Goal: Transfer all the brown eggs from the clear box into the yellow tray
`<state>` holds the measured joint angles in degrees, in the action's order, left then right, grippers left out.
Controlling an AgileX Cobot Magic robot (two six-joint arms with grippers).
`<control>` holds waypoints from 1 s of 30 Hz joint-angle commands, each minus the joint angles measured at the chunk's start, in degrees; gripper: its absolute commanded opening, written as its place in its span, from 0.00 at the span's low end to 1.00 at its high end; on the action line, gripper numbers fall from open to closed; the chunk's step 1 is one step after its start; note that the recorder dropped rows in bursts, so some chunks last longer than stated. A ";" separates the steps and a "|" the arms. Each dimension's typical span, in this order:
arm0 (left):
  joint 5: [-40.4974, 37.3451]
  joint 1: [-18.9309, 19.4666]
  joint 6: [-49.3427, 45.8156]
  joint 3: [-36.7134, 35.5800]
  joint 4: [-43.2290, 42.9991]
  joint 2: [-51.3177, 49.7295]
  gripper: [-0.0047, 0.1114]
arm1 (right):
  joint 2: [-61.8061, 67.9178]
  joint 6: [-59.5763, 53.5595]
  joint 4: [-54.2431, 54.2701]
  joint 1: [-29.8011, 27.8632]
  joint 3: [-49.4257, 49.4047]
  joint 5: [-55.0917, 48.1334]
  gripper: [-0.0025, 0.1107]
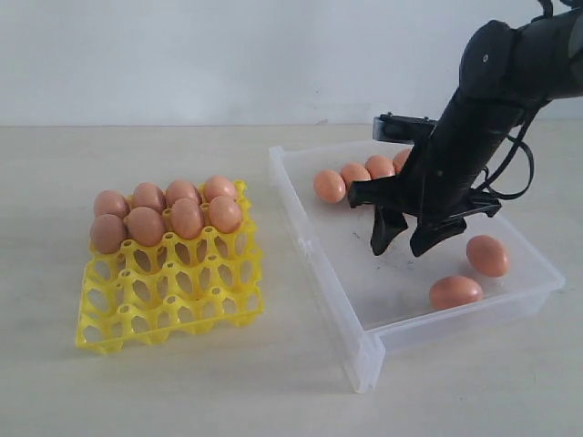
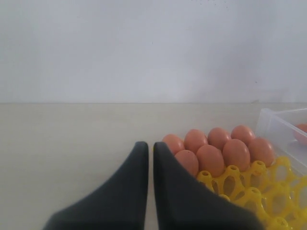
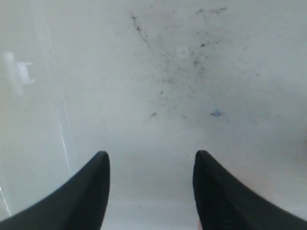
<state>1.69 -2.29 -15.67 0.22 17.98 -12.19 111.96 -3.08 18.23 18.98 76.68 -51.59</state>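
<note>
Over the middle of the clear box, the right gripper hangs with its tips pointing down. Its jaws are spread wide and hold nothing. The right wrist view confirms this: the two dark fingers stand well apart over box floor marked with dark scuffs. The tips hang well above the floor.

Six brown eggs lie in the box.
- Four form a row by the far wall, at 10 to 12 o'clock from the gripper. The arm partly hides the last one.
- One rests at 3 o'clock from the gripper, near the right wall.
- One rests at 4 to 5 o'clock, by the near wall.

The floor between the gripper and the two near eggs shows only scuffs. No egg touches the gripper.

At 9 o'clock from the box, set apart from it on the table, stands the yellow tray. Eight brown eggs fill its two far rows, touching side by side. The nearer rows show open cells.

The left gripper appears only in its own wrist view. Its fingers are pressed almost together, with a thin slit between them and nothing pinched. It is held some way back from the egg-filled rows of the tray. A corner of the clear box shows beyond the tray.
</note>
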 commanded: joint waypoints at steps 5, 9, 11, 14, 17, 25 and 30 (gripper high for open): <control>0.90 -0.29 -0.30 -0.22 0.30 -0.18 0.07 | -5.07 4.66 -14.04 2.20 -0.15 13.06 0.38; 0.90 -0.29 -0.30 -0.22 0.30 -0.18 0.07 | -9.12 10.16 -20.05 2.20 -0.15 9.32 0.17; 0.90 -0.29 -0.30 -0.22 0.30 -0.18 0.07 | -11.17 10.16 -20.68 2.20 -0.79 8.73 0.03; 0.90 -0.29 -0.30 -0.22 0.30 -0.18 0.07 | -12.94 10.16 -22.80 2.20 -2.23 10.28 0.02; 0.90 -0.29 -0.30 -0.22 0.30 -0.18 0.07 | -12.44 10.75 -23.76 2.20 -2.37 7.08 0.02; 0.90 -0.29 -0.30 -0.22 0.30 -0.18 0.07 | -4.52 2.55 -24.71 2.00 -2.37 -8.95 0.07; 0.90 -0.29 -0.30 -0.22 0.30 -0.18 0.07 | -0.70 0.57 -32.64 2.00 -2.37 -9.19 0.42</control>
<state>1.81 -2.29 -15.67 0.22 17.98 -12.19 110.08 -1.22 -9.57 21.19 74.59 -60.55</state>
